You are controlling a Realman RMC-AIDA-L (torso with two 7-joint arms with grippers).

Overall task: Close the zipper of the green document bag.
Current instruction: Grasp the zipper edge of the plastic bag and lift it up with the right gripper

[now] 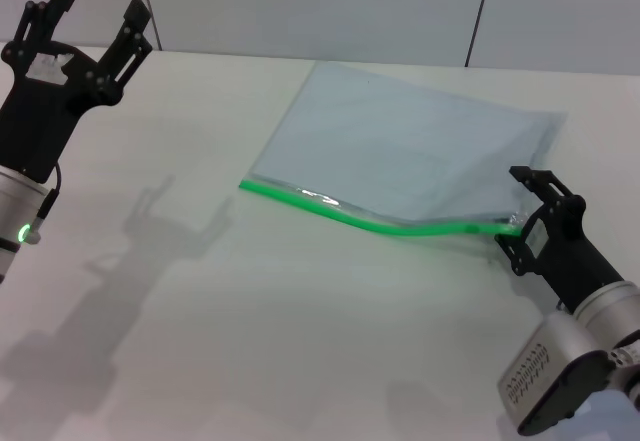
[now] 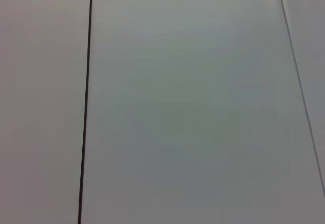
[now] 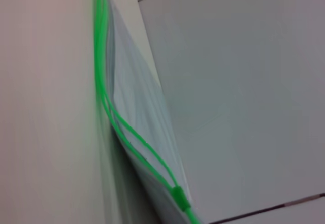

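Zipper [image 3: 133,132] of the bag [image 1: 400,151], still parted (slider [image 3: 180,197] at one end).
Right gripper [image 1: 522,223] at that end, grip unclear; left gripper [image 1: 95,23] raised, wide.

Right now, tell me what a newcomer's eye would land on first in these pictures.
First, the bright green zipper curving along the near edge of the green document bag, which lies flat on the white table. At its right end the right gripper sits against the strip; the wrist view shows the two tracks parted ahead of the slider tab. The left gripper is raised at far left, jaws open.
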